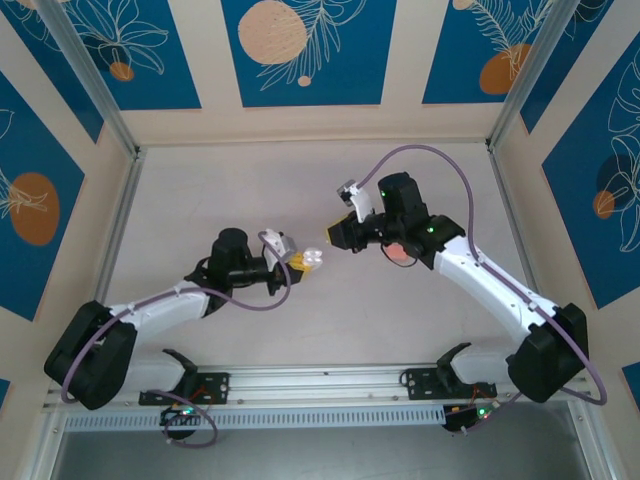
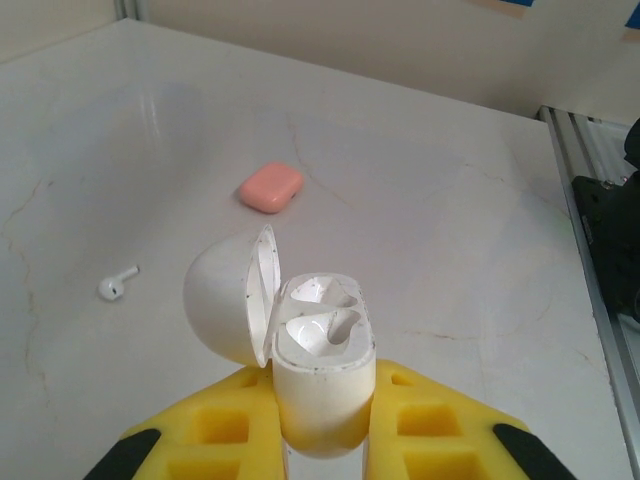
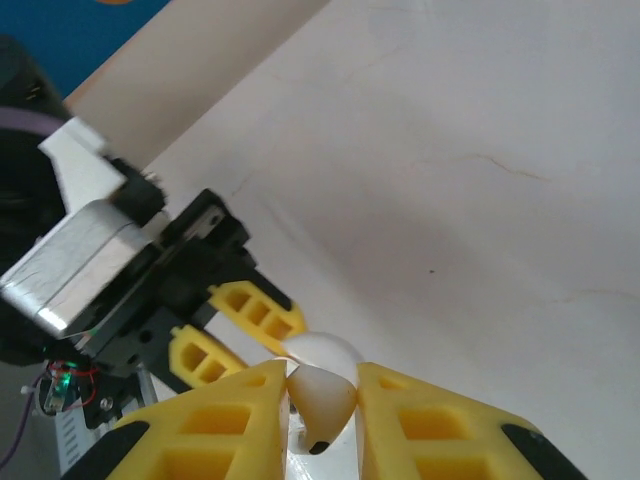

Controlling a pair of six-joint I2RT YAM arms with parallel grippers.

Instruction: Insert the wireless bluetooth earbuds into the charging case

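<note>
The tabletop (image 2: pixel 450 200) under me is a pale, glossy white slab with faint brownish veins. A rounded salmon-pink plastic case (image 2: pixel 271 187) lies flat on it, closed. From my left wrist, a small white earbud with a short stem (image 2: pixel 118 285) lies on its side, left of the pink case and nearer to me, well apart from it. Bare surface surrounds the case.

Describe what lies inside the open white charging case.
Inside the white charging case, lid flipped open, two white moulded wells show. Their hollows are in plain view, and both are empty.
</note>
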